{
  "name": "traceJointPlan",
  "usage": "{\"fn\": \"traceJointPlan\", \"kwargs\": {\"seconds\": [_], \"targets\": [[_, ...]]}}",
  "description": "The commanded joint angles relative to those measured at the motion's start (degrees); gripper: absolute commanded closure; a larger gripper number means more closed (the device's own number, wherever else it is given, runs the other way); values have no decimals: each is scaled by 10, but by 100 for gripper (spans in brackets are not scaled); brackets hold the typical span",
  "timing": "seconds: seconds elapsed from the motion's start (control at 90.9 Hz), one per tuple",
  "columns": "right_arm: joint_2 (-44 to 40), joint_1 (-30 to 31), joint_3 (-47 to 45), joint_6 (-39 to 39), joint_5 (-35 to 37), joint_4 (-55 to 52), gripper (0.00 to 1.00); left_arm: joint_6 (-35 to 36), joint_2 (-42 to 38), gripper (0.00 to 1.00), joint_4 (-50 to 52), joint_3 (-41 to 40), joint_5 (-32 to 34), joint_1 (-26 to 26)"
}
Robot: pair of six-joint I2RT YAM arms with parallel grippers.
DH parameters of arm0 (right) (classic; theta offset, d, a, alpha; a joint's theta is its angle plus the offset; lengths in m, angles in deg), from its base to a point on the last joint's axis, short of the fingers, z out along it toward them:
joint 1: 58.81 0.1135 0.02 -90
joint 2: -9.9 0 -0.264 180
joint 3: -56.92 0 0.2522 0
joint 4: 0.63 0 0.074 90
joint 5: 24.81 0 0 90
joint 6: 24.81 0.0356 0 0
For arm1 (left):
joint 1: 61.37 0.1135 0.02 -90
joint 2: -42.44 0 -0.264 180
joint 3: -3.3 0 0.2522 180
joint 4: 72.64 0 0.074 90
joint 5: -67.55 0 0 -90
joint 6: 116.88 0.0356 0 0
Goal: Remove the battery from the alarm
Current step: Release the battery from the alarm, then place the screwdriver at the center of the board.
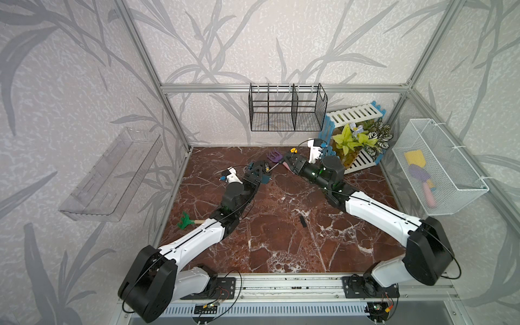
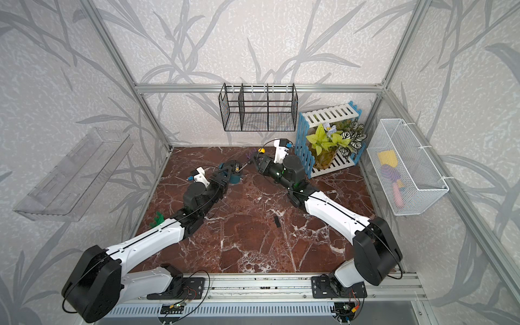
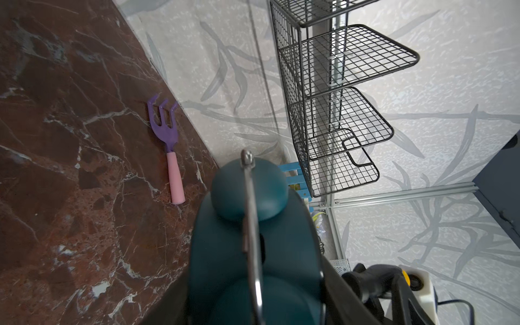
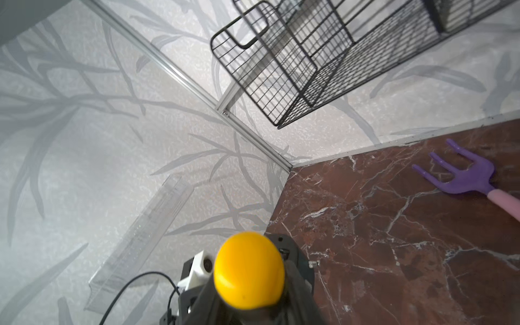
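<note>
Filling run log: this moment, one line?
left gripper: holds alarm | right gripper: holds screwdriver, tip at battery | battery: in alarm

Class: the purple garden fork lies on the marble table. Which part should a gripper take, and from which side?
Probably best: take the purple fork by its pink handle, from straight above, jaws across its width. It lies flat on the table; the handle is a straight, narrow bar, the pronged head wide and thin.

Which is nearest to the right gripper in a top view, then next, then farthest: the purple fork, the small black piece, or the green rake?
From the right gripper, holding the screwdriver:
1. purple fork, just beside it, at the back.
2. small black piece, mid-table, toward the front.
3. green rake, far across at the left edge.
</note>
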Motion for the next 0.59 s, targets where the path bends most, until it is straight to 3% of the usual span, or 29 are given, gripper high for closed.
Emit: {"fn": "traceJointPlan", "kwargs": {"seconds": [0.0,0.198,0.418,0.583], "targets": [[-40,10,6,-104,-46,-89,100,51,-17,93,-28,3,-27,13],[-120,9,-24,-159,26,-148,100,138,-14,94,10,-17,-63,28],[-182,-2,-165,-171,61,-159,100,208,0,94,-32,-91,-113,38],[-168,-29,-189,-174,133,-318,100,306,26,95,66,-68,-142,36]]}}
